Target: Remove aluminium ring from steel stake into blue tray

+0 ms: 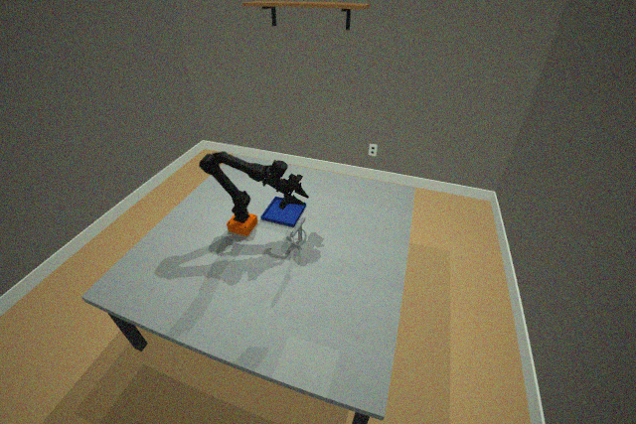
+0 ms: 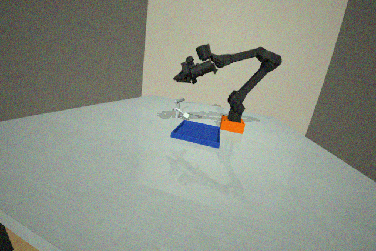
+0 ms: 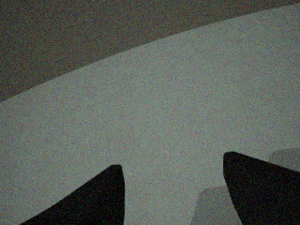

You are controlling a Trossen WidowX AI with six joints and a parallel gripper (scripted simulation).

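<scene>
I have the pincer [image 1: 308,200] [image 2: 174,79] [image 3: 174,169] up in the air, its fingers apart with nothing between them, angled down and outward. The wrist view gives me only the two dark fingertips over the pale tabletop [image 1: 354,275] [image 2: 121,181] [image 3: 155,117], so neither ring nor stake helps me aim there.

The ring [image 1: 292,237] [image 2: 181,111] is around the steel stake [image 1: 299,229] [image 2: 177,112], below the cross-bar [image 1: 299,224] [image 2: 180,100]. It looks tilted rather than flat, with its pale tab [image 2: 185,115] on the side towards the blue tray [image 1: 283,212] [image 2: 195,133]. At this size I can't fairly say whether its low edge touches the tabletop.

I expect aluminium this thin to be light and stiff, smooth enough to skate between my fingertips, and not fragile, though a hard pull against the cross-bar could strain the weld. The tab is where I'd take hold: it offers flat faces, while the rim would likely roll in the pinch. Held there, the ring should swing about the grip, so I'd want a firm, square bite, then tip and thread it past one end of the bar at a time before carrying it over to the tray.
</scene>
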